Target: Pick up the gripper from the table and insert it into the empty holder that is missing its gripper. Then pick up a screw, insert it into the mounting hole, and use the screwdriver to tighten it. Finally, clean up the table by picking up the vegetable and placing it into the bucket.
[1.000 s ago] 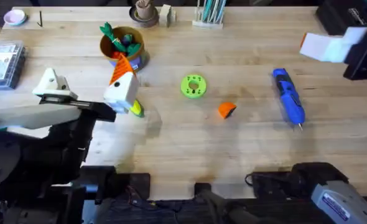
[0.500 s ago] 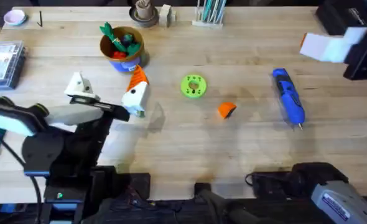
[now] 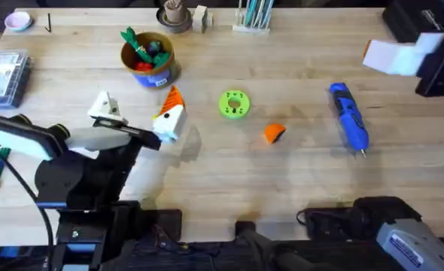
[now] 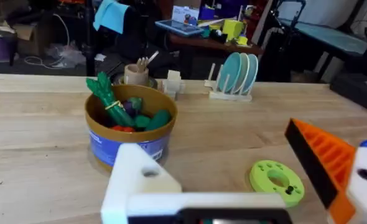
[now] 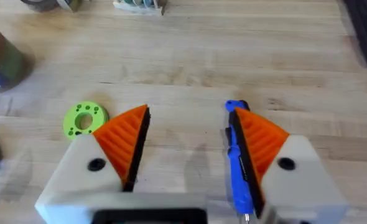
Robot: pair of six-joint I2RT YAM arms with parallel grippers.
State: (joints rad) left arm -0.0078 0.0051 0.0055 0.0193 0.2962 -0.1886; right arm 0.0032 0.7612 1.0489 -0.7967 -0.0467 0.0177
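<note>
Workbench with the left claw one orange tip short

Left gripper [image 3: 135, 113] spreads wide over the wood table [image 3: 229, 169], empty; one white finger carries an orange ribbed pad [image 3: 172, 98], the other is the bare holder [image 4: 137, 180] with its mounting hole [image 4: 150, 173] showing dark on the side. Loose orange gripper [image 3: 274, 133] lies between the green disc [image 3: 234, 104] and the screwdriver [image 3: 349, 117], near the disc, apart from both. Bucket [image 3: 148, 57] stands just beyond the left gripper, holding toy vegetables. Right gripper [image 5: 190, 146] is open wide, both orange pads in place, with the screwdriver lying under one of them
</note>
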